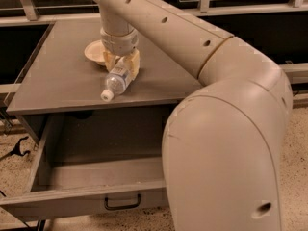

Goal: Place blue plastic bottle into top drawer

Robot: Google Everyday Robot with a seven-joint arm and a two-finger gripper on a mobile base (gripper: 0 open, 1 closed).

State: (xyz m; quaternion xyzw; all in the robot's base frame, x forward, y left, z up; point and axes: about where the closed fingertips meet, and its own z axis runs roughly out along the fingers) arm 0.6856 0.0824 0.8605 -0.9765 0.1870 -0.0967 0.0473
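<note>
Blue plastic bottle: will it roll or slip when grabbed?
Likely rolls: the blue plastic bottle lies on its side on the flat cabinet top, cap toward the front edge. Probably light and squashy, looking like thin plastic. The gripper is over its far end, so it may tilt when lifted.

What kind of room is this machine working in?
Probably a lab or workshop, not a home: a plain grey metal cabinet with its top drawer pulled open, a speckled hard floor, and the robot's end effector at a small blue plastic bottle on the cabinet.
</note>
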